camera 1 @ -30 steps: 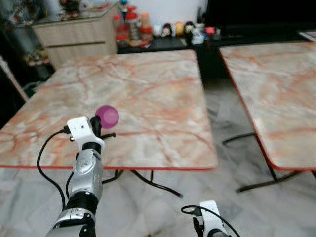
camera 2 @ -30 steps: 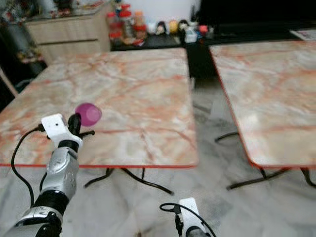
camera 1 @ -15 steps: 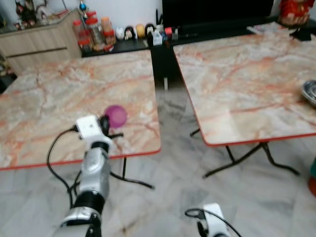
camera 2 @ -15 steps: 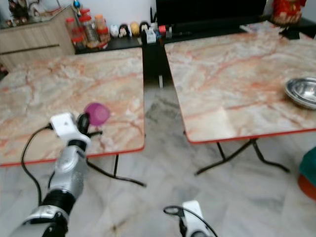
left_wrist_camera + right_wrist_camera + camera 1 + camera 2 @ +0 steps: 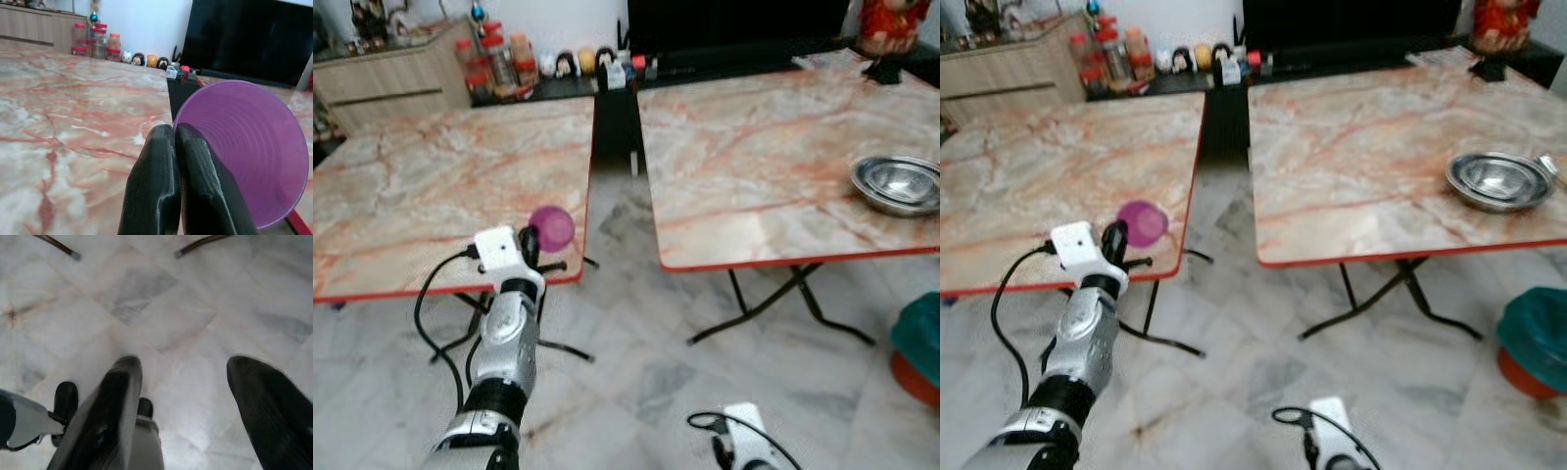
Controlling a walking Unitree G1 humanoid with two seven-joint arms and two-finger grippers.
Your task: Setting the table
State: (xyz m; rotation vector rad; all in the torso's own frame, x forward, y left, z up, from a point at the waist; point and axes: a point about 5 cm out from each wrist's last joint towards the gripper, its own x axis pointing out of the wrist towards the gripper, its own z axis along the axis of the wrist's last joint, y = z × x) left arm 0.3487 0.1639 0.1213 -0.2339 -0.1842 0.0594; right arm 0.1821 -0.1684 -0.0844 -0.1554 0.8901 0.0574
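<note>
Cup [image 5: 552, 226] rim is pinched in your left gripper [image 5: 177, 142]; right gripper [image 5: 186, 382] hangs open; bowl [image 5: 895, 184] tabletop [image 5: 773, 157] lies at two o'clock.

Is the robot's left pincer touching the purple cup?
Touching. In the left wrist view the left pincer is shut on the purple cup's rim.

Two marble-patterned tables [image 5: 440, 186], red-edged, on folding legs; right table [image 5: 773, 166] bearing steel bowls [image 5: 897, 183]; marble floor [image 5: 646, 372]
</note>
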